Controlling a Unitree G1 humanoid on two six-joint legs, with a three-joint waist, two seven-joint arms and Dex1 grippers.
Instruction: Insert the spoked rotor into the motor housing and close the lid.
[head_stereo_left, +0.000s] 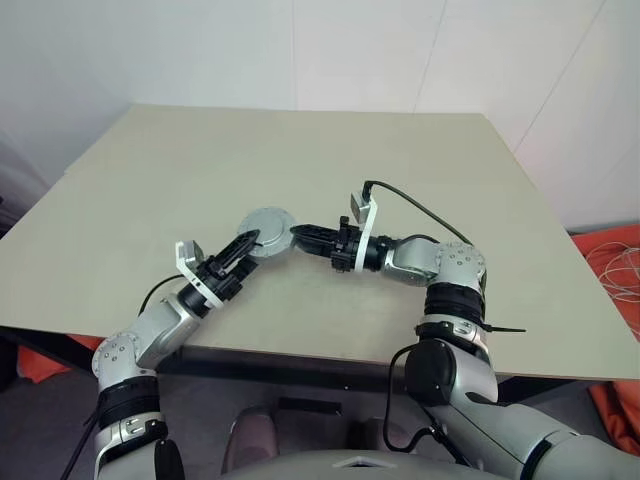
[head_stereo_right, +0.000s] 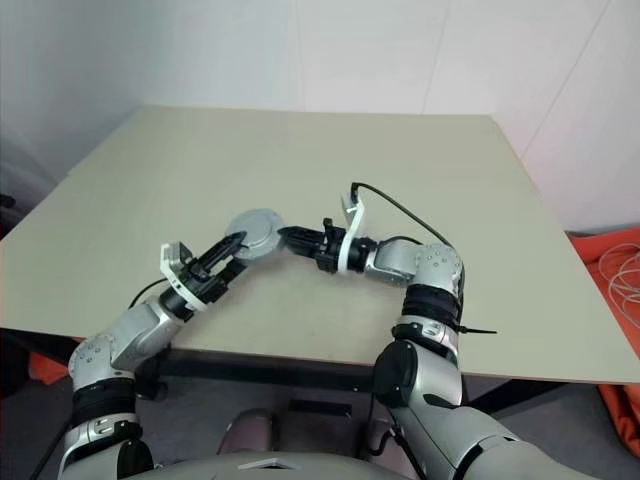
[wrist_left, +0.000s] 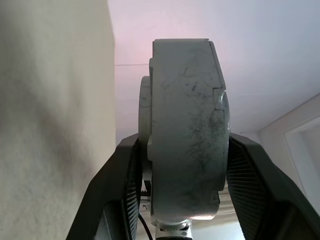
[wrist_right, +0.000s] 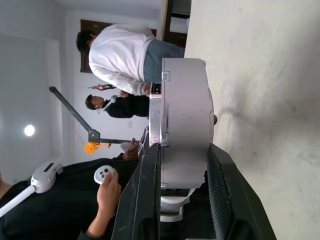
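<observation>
Both hands are closed on one round grey assembly held above the surface (head_stereo_left: 150, 180). From the head views, the left hand (head_stereo_left: 243, 247) is seen gripping its near-left rim and the right hand (head_stereo_left: 305, 236) its right rim, so the piece is carried between the two arms over the middle of the surface rather than resting on it. In the left wrist view, the motor housing (wrist_left: 187, 130) is clamped edge-on between two black fingers (wrist_left: 252, 190), with a thinner disc, judged to be the lid (wrist_left: 144, 112), lying flush against one face. In the right wrist view the same stack (wrist_right: 185, 130) is pinched across its thickness.

No copper windings and no spoked rotor can be made out; the rotor is judged to be already enclosed, though this cannot be confirmed. The opposed grips are probably meant to squeeze lid and housing together while keeping them aligned. Whether the lid is fully seated cannot be told. People can be seen in the background of the right wrist view.
</observation>
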